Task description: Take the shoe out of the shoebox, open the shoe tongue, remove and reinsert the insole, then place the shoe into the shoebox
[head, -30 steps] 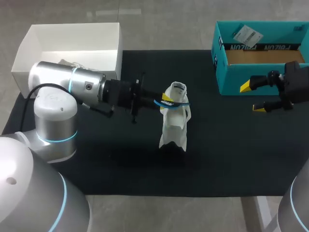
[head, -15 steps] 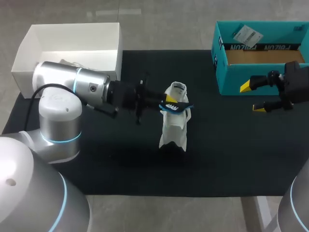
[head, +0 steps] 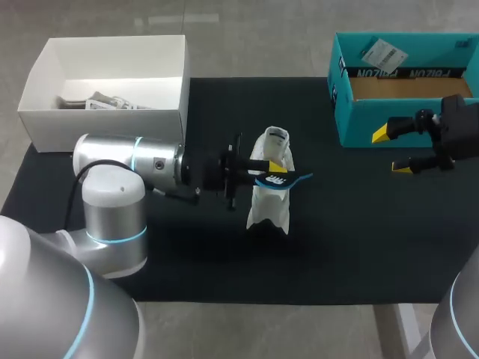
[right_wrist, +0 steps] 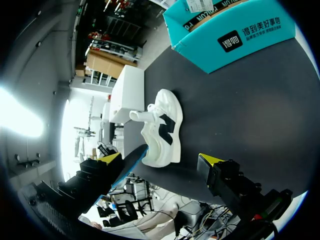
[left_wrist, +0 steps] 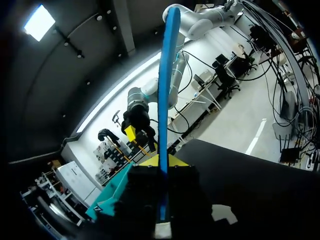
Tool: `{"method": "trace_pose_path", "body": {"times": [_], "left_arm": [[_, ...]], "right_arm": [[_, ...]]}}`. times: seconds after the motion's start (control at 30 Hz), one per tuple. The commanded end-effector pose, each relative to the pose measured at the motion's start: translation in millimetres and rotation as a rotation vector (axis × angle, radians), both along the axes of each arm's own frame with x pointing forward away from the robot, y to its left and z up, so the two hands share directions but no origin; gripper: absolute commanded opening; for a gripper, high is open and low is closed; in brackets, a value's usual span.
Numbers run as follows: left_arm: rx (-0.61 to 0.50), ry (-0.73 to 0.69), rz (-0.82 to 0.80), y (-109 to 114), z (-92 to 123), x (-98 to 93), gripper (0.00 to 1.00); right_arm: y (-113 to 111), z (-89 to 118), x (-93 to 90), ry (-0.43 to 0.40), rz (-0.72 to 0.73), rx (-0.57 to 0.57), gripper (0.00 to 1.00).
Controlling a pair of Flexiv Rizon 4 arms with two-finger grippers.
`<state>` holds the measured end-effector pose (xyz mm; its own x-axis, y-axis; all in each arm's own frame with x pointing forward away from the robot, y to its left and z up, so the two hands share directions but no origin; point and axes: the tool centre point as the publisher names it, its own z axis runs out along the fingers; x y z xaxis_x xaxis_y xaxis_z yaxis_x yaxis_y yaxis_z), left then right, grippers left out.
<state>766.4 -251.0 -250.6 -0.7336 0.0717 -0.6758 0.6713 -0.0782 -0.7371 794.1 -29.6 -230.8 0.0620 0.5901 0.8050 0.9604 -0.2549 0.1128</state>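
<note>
Left gripper (head: 274, 170) clamps thin blue insole (head: 293, 179) over white sneaker (head: 269, 203); removal looks done, reinsertion and teal cardboard shoebox (head: 359, 120) remain.

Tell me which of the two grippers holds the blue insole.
The left gripper: it is shut on the blue insole, at the white shoe. The right gripper is open and empty, beside the teal shoebox.
</note>
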Motion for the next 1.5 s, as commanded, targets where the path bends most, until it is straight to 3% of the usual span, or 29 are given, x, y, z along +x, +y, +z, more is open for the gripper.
{"method": "trace_pose_path", "body": {"times": [0.03,0.37,0.6,0.83,1.17,1.5], "left_arm": [[0.002,-0.002,0.007,-11.5,-9.8,8.5,0.0],[0.082,0.017,0.041,-14.2,-30.5,27.7,0.0],[0.126,0.019,0.08,-9.2,-36.5,30.5,0.0],[0.121,0.017,0.082,-2.0,-27.2,28.3,0.0],[-0.03,0.026,0.022,-10.3,21.1,10.7,0.0],[-0.019,0.03,-0.015,-23.5,13.9,5.6,0.0]], "right_arm": [[1.1,0.1,-0.9,0.001,-0.003,-0.004,1.0],[1.1,0.1,-0.9,0.001,-0.003,-0.004,1.0],[1.1,0.1,-0.9,0.001,-0.003,-0.004,1.0],[1.1,0.1,-0.9,0.001,-0.003,-0.004,1.0],[1.1,0.1,-0.9,0.001,-0.003,-0.004,1.0],[1.1,0.1,-0.9,0.001,-0.003,-0.004,1.0]]}}
